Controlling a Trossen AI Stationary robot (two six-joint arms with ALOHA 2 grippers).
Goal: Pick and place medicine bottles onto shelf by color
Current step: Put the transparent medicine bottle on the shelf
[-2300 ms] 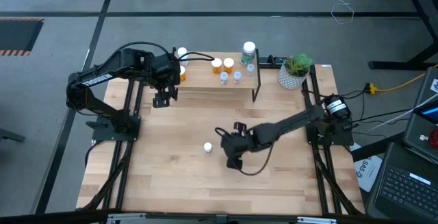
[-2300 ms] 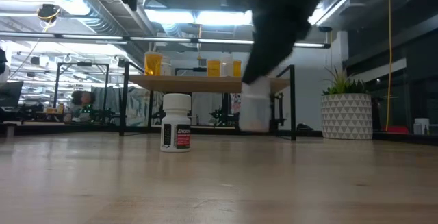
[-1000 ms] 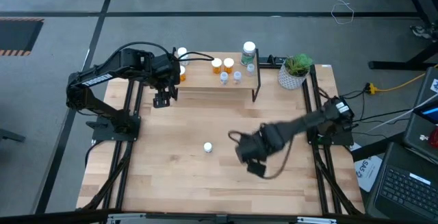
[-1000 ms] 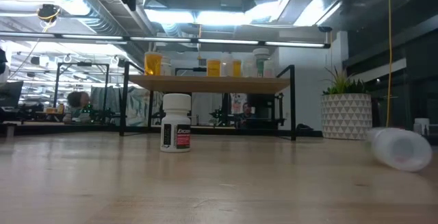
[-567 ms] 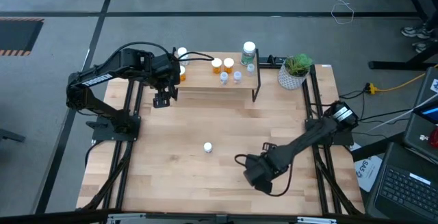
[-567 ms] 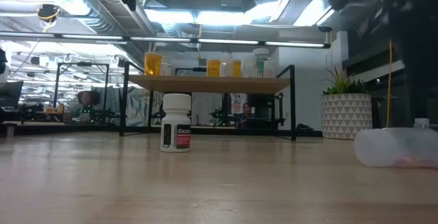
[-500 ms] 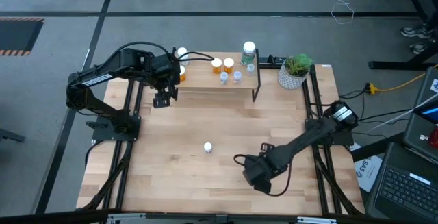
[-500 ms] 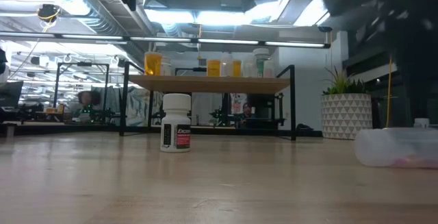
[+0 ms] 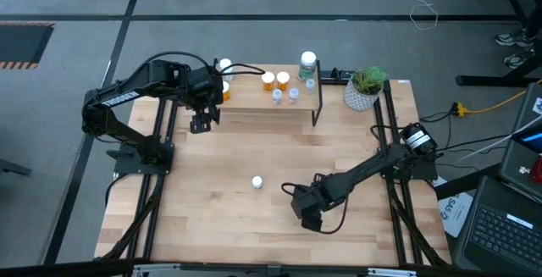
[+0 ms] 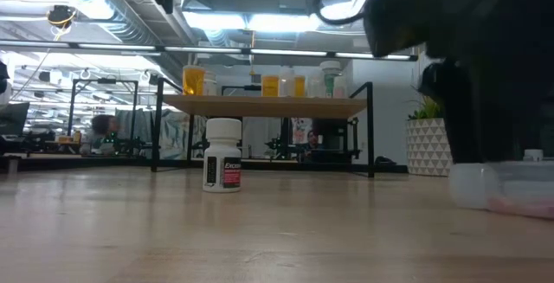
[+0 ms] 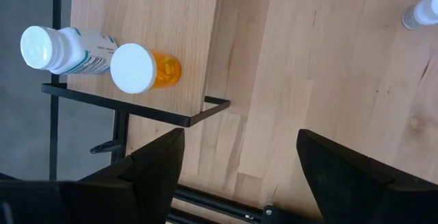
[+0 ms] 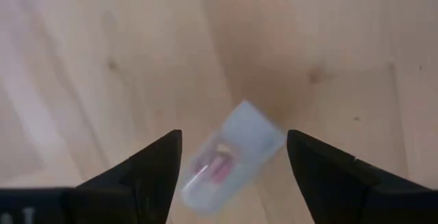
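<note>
Right wrist view: a toppled clear bottle (image 12: 233, 153) is framed between the released right claw (image 12: 233, 176), repositioned over it within the last second; regrasp is pending.

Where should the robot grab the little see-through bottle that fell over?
Probably across the middle of its round body, coming straight down. The clear bottle lies on its side on the tabletop, between the right gripper's open fingers, so they could close on its long sides.
</note>
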